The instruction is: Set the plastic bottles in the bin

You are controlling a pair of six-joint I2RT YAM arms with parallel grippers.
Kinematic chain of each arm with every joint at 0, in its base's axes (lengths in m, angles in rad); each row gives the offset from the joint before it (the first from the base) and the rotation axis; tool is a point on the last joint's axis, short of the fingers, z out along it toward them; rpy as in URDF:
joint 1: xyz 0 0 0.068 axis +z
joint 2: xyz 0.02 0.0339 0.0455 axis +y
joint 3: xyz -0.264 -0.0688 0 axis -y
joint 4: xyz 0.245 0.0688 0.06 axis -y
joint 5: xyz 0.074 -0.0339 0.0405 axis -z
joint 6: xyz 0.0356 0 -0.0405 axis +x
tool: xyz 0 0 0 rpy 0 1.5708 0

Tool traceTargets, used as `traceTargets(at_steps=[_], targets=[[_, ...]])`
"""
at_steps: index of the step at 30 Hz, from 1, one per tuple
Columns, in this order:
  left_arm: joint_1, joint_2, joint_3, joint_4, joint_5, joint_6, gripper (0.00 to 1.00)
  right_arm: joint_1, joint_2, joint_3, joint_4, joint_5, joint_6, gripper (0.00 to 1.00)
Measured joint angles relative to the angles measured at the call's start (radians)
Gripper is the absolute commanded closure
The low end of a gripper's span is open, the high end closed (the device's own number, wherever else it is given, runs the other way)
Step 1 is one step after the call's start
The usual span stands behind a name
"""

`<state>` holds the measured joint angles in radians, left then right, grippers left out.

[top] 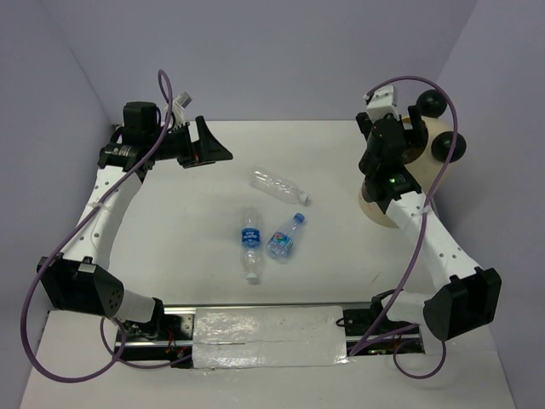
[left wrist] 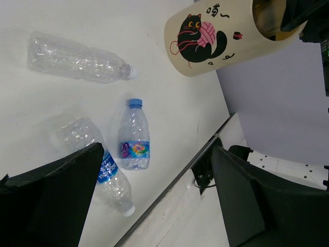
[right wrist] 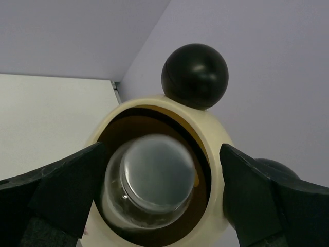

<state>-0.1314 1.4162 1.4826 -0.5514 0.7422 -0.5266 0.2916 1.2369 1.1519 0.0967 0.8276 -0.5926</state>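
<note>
One bottle (right wrist: 149, 180) in bin (right wrist: 213, 128) mouth, right tool (right wrist: 162, 149) released. Three left on counter (top: 170, 230): label-less bottle (top: 277, 186), white-capped bottle (top: 250, 243), blue-capped bottle (top: 285, 237). Left tool (left wrist: 157, 152) released, empty.

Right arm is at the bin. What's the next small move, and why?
Probably raise the right gripper clear of the bin: its jaws stand open, a bottle sits ungripped in the opening, and three more bottles lie on the table.

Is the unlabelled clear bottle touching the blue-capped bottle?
Apart. The left wrist view shows a strip of bare table between the unlabelled bottle and the blue-capped bottle; the top view agrees.
</note>
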Motion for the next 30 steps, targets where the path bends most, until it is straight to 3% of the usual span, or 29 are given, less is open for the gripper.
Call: traceTargets(at_steps=[11, 16, 21, 26, 30], targets=[[0.0, 0.0, -0.005, -0.001, -0.001, -0.001, 0.01, -0.001, 0.004, 0.081, -0.121, -0.025, 0.103, 0.0], [-0.002, 0.003, -0.016, -0.015, -0.041, -0.003, 0.01, 0.026, 0.006, 0.282, -0.335, -0.172, 0.278, 0.0], [-0.061, 0.077, 0.011, -0.093, -0.22, 0.003, 0.01, 0.125, 0.02, 0.452, -0.518, -0.365, 0.511, 0.0], [-0.164, 0.125, -0.03, -0.15, -0.369, -0.001, 0.01, 0.258, 0.051, 0.389, -0.648, -0.487, 0.697, 0.0], [-0.215, 0.125, -0.117, -0.151, -0.43, -0.005, 0.01, 0.278, 0.06, 0.23, -0.713, -0.575, 0.819, 0.0]])
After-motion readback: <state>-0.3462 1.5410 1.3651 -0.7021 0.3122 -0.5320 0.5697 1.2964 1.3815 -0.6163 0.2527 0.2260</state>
